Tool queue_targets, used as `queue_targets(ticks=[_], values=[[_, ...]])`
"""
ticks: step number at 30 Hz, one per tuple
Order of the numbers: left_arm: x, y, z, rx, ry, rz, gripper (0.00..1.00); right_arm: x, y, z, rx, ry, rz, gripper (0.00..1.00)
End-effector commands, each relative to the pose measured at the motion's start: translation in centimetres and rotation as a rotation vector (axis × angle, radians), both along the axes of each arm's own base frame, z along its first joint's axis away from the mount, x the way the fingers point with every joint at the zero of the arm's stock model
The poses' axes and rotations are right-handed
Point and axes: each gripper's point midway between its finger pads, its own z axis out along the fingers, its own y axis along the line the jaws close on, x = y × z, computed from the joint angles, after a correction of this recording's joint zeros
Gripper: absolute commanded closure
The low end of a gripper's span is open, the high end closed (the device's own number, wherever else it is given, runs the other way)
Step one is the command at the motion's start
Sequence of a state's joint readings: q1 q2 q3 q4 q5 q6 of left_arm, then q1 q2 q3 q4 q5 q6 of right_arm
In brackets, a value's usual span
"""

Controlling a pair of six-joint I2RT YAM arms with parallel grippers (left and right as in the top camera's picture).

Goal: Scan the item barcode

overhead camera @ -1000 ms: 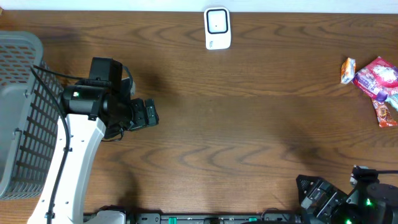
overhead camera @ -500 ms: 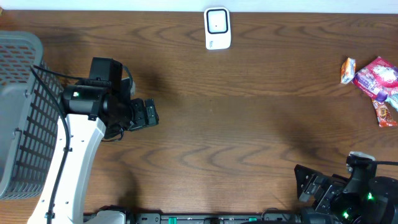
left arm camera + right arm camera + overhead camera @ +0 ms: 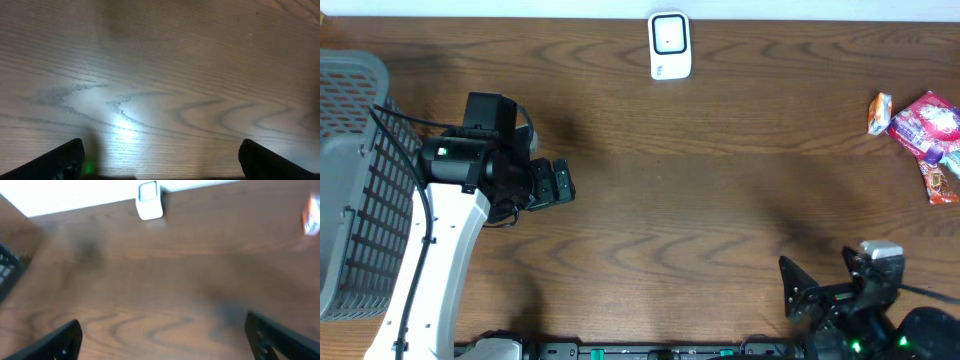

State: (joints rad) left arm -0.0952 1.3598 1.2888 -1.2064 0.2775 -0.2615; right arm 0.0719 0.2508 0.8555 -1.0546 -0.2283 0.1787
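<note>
Left gripper and right gripper are spread wide, empty; snack packets are left untouched on table.

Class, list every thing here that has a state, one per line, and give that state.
left pincer: open, empty.
right pincer: open, empty.
scanner: standing upright, nothing in front of it.
snack packets: lying clustered, not held.
basket: upright, contents unclear.
</note>
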Motion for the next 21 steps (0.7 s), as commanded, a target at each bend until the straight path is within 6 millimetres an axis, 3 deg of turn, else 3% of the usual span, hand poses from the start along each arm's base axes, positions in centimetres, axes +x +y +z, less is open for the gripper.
queue_targets(ticks=[1,13,21], values=[[0.0,0.2,0.0,0.011,0.0,-0.002,0.02,0.7,0.6,-1.7,-0.034,-0.071,0.054,0.01],[0.0,0.2,0.0,0.011,-0.001,-0.002,0.02,5.1,0.3,-5.0,-0.054,-0.28,0.027,0.01],[0.0,0.2,0.0,0.011,-0.001,-0.001,0.02,7.1,1.7,-6.1,-0.136,-0.429,0.13,0.01]])
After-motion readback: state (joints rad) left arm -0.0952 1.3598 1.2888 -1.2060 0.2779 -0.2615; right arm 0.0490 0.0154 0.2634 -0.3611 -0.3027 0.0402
